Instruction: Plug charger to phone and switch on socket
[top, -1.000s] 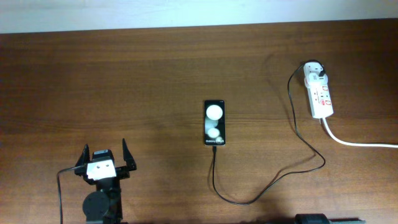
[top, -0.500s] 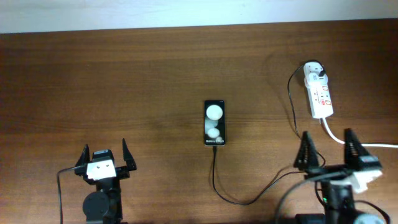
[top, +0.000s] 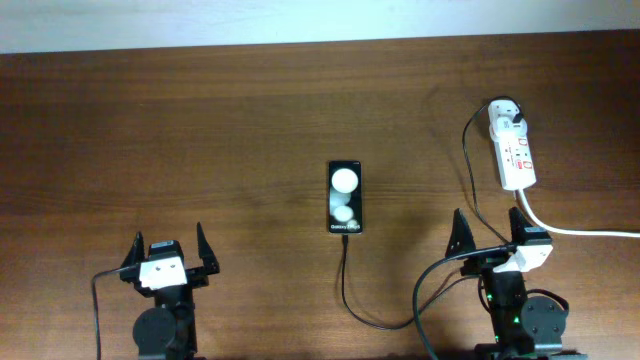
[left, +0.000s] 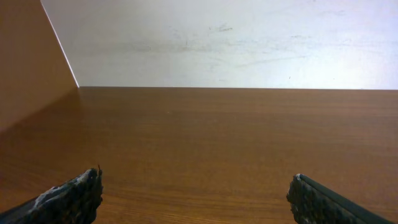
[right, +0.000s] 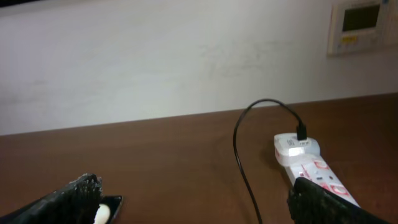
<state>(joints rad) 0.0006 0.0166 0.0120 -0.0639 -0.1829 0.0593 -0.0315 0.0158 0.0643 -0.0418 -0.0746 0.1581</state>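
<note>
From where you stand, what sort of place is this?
Likely an office or lab room: a wooden table against a plain white wall, a small display panel mounted on that wall, and a power strip and phone on the table.

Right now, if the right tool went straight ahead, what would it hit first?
Probably the white wall beyond the table, ahead of the right tool; the power strip sits further right.
</note>
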